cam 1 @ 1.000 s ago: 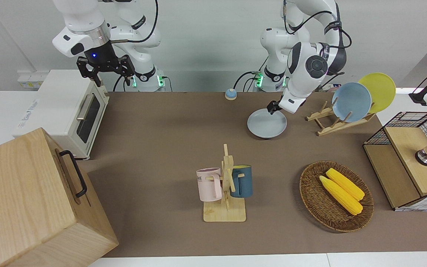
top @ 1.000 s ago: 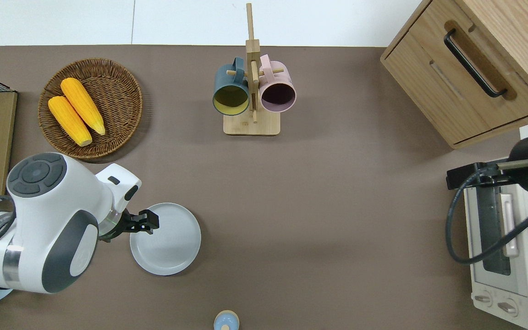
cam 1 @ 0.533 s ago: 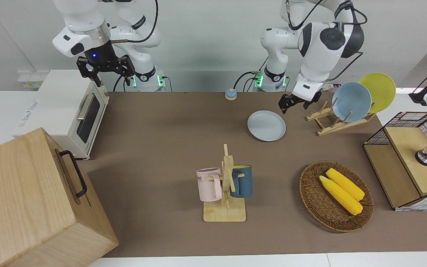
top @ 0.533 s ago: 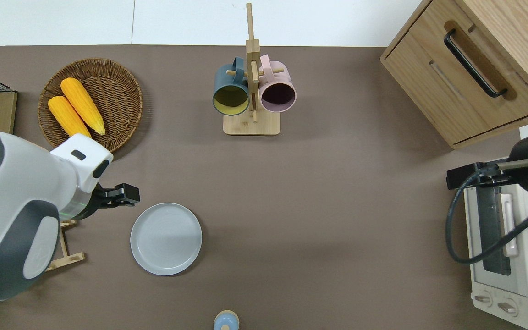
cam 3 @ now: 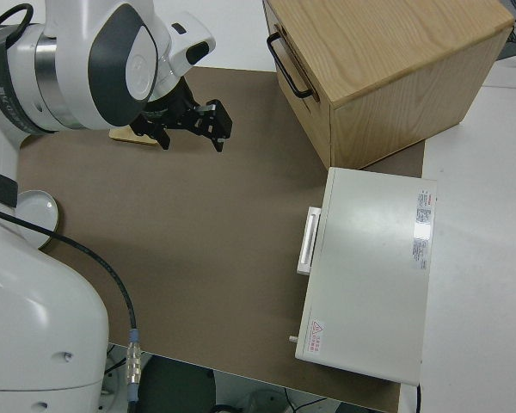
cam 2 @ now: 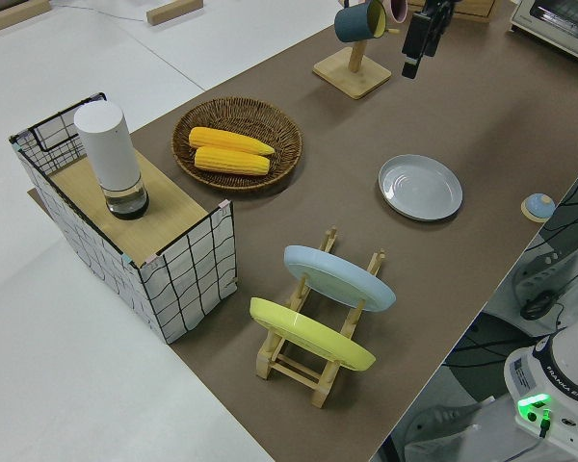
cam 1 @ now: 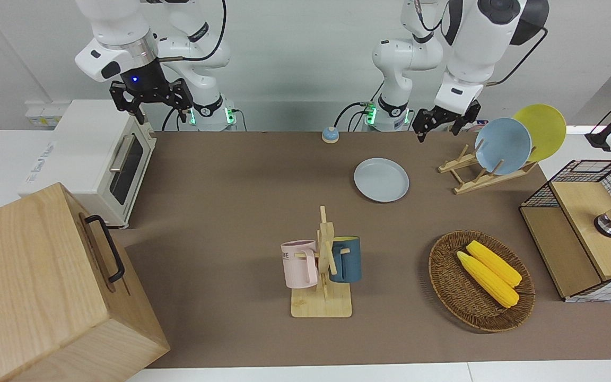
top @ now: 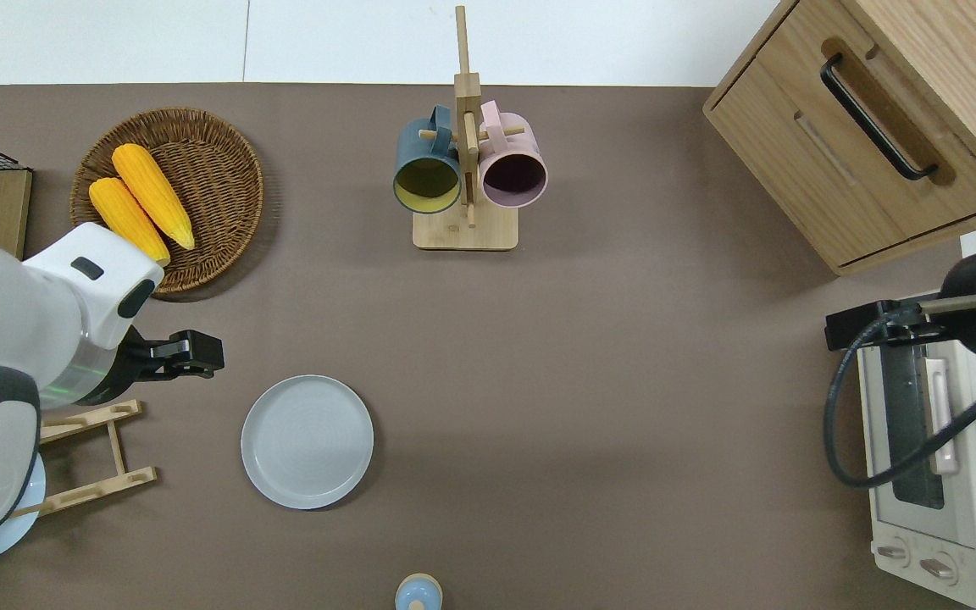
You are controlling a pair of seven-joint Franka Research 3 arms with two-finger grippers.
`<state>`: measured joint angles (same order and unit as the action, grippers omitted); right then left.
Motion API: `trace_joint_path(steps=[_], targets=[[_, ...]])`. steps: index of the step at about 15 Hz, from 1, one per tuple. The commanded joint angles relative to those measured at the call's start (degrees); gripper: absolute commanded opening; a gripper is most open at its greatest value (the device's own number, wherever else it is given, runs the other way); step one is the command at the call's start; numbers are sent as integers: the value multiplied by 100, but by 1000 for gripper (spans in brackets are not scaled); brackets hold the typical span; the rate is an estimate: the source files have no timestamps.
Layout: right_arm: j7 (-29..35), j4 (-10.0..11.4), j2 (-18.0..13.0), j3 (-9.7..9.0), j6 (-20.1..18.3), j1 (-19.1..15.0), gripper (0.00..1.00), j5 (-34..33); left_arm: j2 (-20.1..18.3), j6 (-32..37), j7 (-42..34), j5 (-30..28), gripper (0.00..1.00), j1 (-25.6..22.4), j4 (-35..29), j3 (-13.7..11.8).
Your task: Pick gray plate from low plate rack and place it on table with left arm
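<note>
Overhead view: gray plate (top: 307, 441) lies flat on the table (top: 623, 339), apart from the raised, empty, spread-fingered left end effector (top: 191, 356).

Gray plate (top: 307, 441) lay flat on the bench (top: 623, 381), low plate rack (top: 90, 457) just beside it toward the left arm's end, basket (top: 225, 161) with two corn cobs (top: 141, 207) farther from the robots, mug stand (top: 465, 229) mid-bench, toaster oven (top: 937, 474) at the right arm's end.
</note>
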<state>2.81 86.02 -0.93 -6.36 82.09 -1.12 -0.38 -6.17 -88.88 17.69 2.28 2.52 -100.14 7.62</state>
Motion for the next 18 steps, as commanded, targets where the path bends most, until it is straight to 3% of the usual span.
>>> trace_joint_path(steps=[1, 6, 18], targets=[[53, -42, -12, -103, -88, -143, 990, 109, 37, 467, -178, -165, 995, -23, 530, -32], [53, -42, -12, -103, -88, -143, 987, 109, 29, 661, -493, -367, 995, -339, 724, -67], [53, -42, -12, -103, -88, -143, 987, 109, 11, 653, -688, -289, 995, -260, 777, -76]])
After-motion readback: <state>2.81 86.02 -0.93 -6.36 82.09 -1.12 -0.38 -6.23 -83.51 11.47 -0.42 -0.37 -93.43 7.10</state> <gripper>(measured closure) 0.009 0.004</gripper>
